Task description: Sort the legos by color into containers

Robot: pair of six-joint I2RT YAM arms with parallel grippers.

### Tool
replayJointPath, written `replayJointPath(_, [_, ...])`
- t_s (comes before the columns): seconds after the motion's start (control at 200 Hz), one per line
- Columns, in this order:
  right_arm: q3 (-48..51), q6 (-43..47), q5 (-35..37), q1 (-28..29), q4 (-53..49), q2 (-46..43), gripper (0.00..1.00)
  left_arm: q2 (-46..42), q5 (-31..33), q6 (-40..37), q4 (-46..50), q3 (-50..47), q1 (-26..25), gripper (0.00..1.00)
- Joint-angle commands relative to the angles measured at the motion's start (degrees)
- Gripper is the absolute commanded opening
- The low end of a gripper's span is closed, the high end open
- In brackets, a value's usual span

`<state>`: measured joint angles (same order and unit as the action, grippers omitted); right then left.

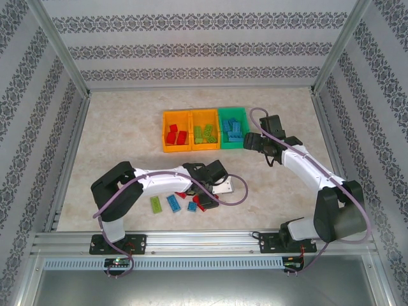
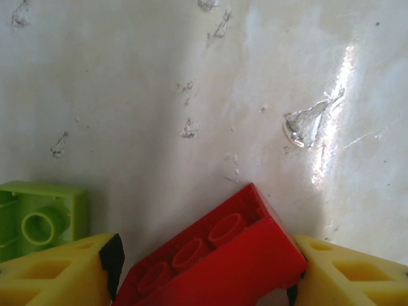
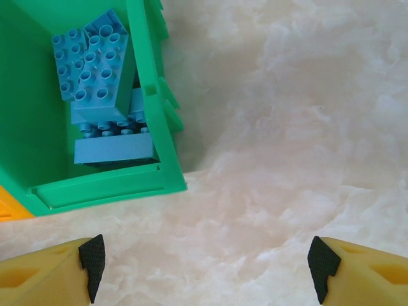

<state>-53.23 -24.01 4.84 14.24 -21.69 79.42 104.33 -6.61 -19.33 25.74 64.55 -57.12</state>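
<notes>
While the right jaws gape near the green bin (image 3: 153,185), the left jaws close around a studded red brick (image 2: 217,261).

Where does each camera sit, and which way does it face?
Top external: above and behind the arm bases, looking down at the table; left arm and right arm show.
Left wrist: on the left arm, facing down close; left gripper brackets a red brick, lime brick beside.
Right wrist: on the right arm, facing down; open right gripper near the green bin.
Shared: top external and right wrist both show that bin's blue bricks.
</notes>
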Motion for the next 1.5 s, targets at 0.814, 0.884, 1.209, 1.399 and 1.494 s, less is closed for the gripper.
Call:
replayJointPath(0.814, [5.67,0.02,-1.28,-4.49,0.25,-6.27,0.88,8.63,-2.16,-0.05,1.41,10.84,-1.76,0.46])
replayJointPath(0.884, [5.86,0.08,-1.52,-4.74,0.22,-6.38,0.88,8.6,-2.5,-0.15,1.6,11.06,-1.85,0.46])
replayJointPath(1.209, [6.7,0.03,-2.7,-6.22,0.3,-7.35,0.89,7.49,1.78,-0.14,0.37,10.68,-2.64,0.59])
replayJointPath(1.399, [7.18,0.02,-3.3,-6.68,0.42,-7.49,0.89,5.08,4.15,-1.43,-2.03,8.45,-2.82,0.67])
replayJointPath(1.494, [7.35,-0.23,-3.52,-6.77,0.77,-7.45,0.89,4.09,3.94,-2.97,-2.7,8.22,-3.07,0.73])
